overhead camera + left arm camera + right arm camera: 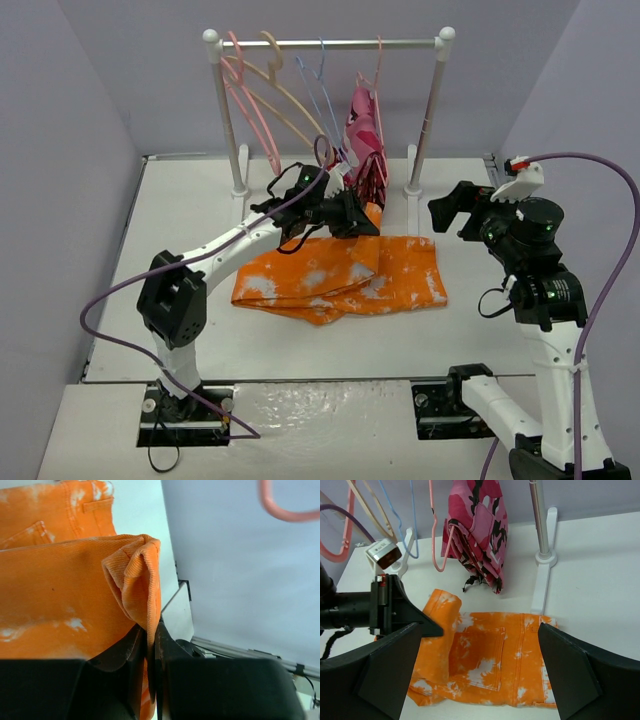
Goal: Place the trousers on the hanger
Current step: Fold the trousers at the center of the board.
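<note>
Hanger (255, 115) hung near the rail's (400, 43) left end, well apart from the trousers (340, 280) folded on the table (180, 200). We judged our left gripper (152, 630), clamped on a raised fold, should let it go. The right gripper (490, 630), jaws wide, should take the cloth's right end.

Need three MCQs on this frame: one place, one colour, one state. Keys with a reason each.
1. The trousers are:
A) lying on the table
B) hung up
C) on the floor

2. The garment hanging from the rail is:
A) blue
B) pink camouflage
C) green

3. The left gripper is:
A) wide open
B) out of view
C) shut on a trousers fold

Key:
1 A: they lie folded on the table, below the rail.
2 B: pink with dark patches in the right wrist view.
3 C: it pinches an orange fold in the left wrist view.
</note>
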